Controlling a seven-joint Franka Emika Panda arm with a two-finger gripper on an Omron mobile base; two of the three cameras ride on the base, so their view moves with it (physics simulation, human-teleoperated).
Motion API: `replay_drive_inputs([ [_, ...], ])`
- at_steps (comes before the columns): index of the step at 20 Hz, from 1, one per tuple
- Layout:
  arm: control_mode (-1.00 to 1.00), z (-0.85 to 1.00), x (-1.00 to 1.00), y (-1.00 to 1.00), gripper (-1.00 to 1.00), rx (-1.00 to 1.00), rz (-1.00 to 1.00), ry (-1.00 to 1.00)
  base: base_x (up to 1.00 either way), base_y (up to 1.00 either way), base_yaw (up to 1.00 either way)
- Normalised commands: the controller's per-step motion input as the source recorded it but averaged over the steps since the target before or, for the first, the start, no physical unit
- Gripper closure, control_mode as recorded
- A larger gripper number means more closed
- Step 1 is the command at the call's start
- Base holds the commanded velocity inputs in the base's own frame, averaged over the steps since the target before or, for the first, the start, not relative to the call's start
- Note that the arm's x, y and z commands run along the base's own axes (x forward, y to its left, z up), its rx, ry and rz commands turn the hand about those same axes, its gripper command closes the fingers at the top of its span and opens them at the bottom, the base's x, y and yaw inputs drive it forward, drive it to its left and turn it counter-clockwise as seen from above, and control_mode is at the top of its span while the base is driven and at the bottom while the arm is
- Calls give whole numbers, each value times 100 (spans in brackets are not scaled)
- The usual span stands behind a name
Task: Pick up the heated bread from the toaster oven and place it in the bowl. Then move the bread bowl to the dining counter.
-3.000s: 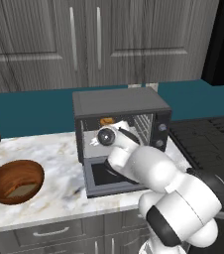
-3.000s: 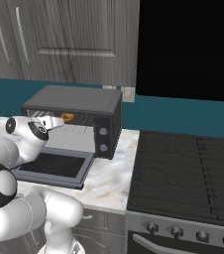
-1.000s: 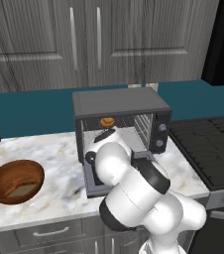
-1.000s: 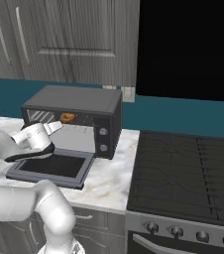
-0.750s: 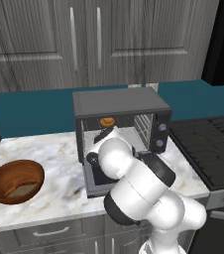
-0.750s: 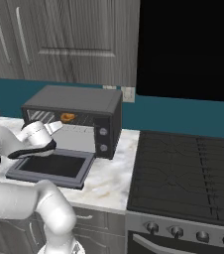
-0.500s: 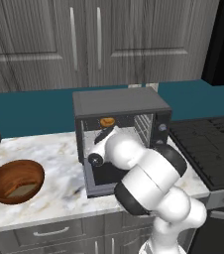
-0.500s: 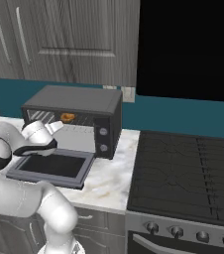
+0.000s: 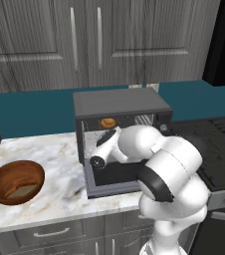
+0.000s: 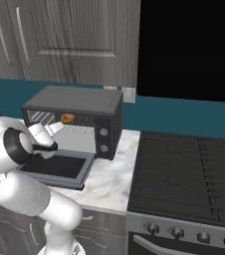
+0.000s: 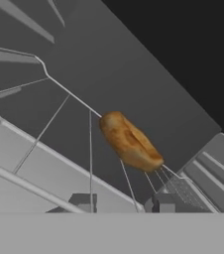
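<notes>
**Bun on the rack, end effector reaching in**

The heated bread (image 11: 130, 141) sits on the wire rack (image 11: 90, 149) inside the toaster oven (image 9: 120, 107), towards the back left as the left base view shows it. The glass door (image 10: 57, 168) hangs open and flat. The end effector (image 11: 123, 202) is at the oven mouth; in the hand view its two dark tips stand apart with the bun ahead of them, not between them — nothing is clamped.

The bun looks light, soft and crusty, so I judge it will dent under a hard squeeze and may roll on the wires. The best hold is across its short width, low on the dome, with gentle pressure.

The bowl (image 9: 15, 181) waits on the marble bench (image 9: 59, 174), well left of the oven — a pale flat piece already lies in it.
</notes>
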Motion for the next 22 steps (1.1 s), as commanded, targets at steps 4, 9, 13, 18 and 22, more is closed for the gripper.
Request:
replay_drive_inputs([
  [4, -100, 0, -31, 0, 100, 0, 0, 0, 0, 0, 0],
  [9, -100, 0, -48, 0, 100, 0, 0, -3, 0, 0, 0],
  [13, -100, 0, -64, 0, 100, 0, 0, -3, 0, 0, 0],
  [18, -100, 0, -70, -3, 100, 0, 0, -5, 0, 0, 0],
  [22, -100, 0, -71, -4, 100, 0, 0, -8, 0, 0, 0],
])
